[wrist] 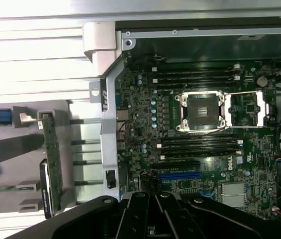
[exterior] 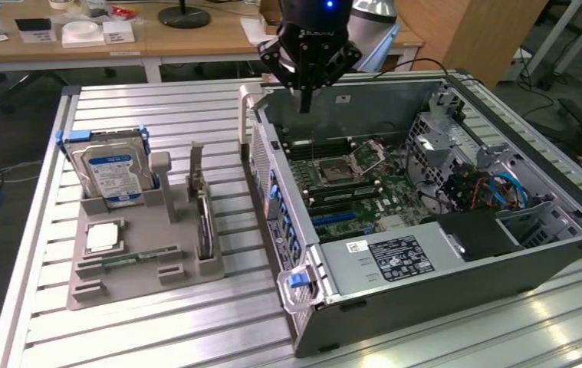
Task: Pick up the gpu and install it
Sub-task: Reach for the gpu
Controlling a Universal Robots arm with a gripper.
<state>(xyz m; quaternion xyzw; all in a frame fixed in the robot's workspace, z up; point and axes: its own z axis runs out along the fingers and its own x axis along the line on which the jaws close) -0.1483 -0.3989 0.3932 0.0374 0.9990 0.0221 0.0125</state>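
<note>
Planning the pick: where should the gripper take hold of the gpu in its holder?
Probably the top edge of the gpu, near its middle, coming straight down: it stands on edge in the grey holder, a thin slab, so it can be pinched across its thickness.

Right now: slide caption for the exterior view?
Gripper, jaws shut and empty, hovers over the open computer case; gpu stands in the gray holder at the exterior view's left.
</note>
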